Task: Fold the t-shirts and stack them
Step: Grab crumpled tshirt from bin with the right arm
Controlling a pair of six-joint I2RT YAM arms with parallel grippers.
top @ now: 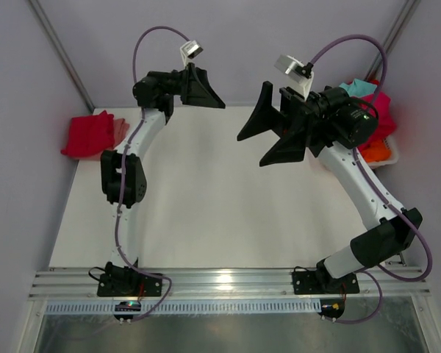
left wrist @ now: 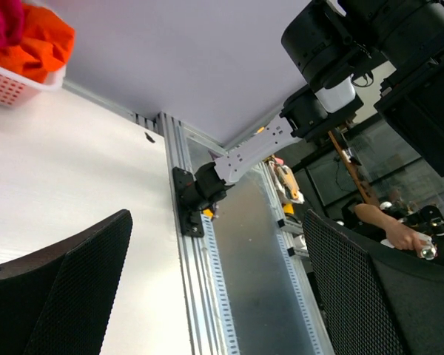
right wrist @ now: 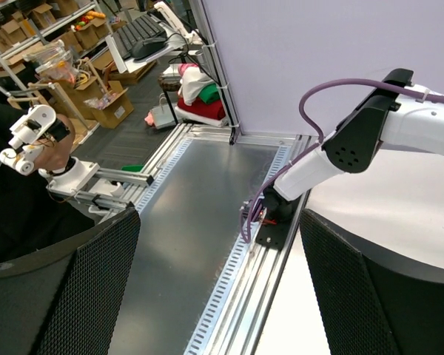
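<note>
A folded stack of crimson-red t-shirts [top: 90, 134] lies at the table's far left edge. More t-shirts, teal, pink and orange [top: 370, 109], are heaped in a white basket [top: 386, 157] at the far right; the left wrist view shows the orange one [left wrist: 41, 46] in that basket [left wrist: 13, 86]. My left gripper [top: 210, 98] hangs open high over the table's back, with nothing between its fingers [left wrist: 68, 290]. Raised above the table's middle right, my right gripper [top: 253, 148] is also open and empty, its mesh fingers [right wrist: 72, 294] spread wide.
White table top [top: 206, 213] lies between the arms. An aluminium rail [top: 228, 281] runs along the near edge with both arm bases on it. Lilac-grey walls close in the left, back and right. Beyond the rail is a metal shelf [right wrist: 200, 222].
</note>
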